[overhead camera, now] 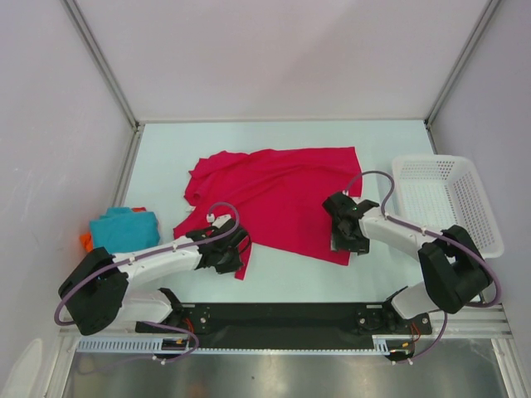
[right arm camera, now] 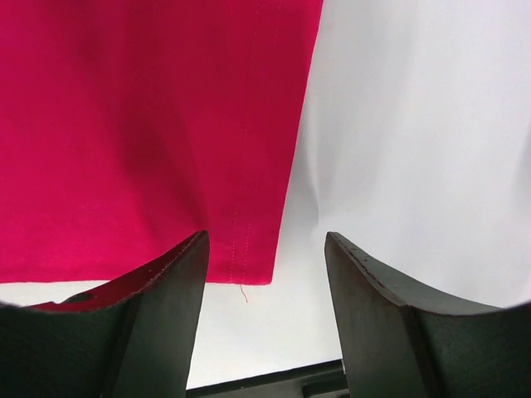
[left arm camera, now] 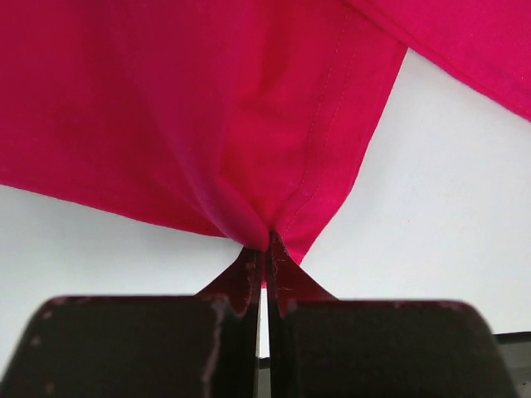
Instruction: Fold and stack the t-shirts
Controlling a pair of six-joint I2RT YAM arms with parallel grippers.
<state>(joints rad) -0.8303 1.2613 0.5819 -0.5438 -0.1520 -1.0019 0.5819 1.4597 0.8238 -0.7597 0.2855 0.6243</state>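
Note:
A large crimson-pink t-shirt [overhead camera: 278, 192] lies spread on the table's middle. My left gripper [overhead camera: 235, 249] is shut on its near-left corner, and the cloth [left arm camera: 249, 149] bunches into a pinch at the fingertips [left arm camera: 267, 249]. At the shirt's near-right corner my right gripper [overhead camera: 347, 242] stands open, and the hemmed corner [right arm camera: 249, 249] lies between its two fingers without being touched. A teal-blue t-shirt [overhead camera: 124, 228] sits folded at the left table edge, with a bit of orange t-shirt [overhead camera: 85, 241] showing under it.
A white plastic mesh basket [overhead camera: 445, 201] stands at the right side of the table. Grey walls and metal frame posts close in the table on three sides. The black base rail [overhead camera: 282, 317] runs along the near edge.

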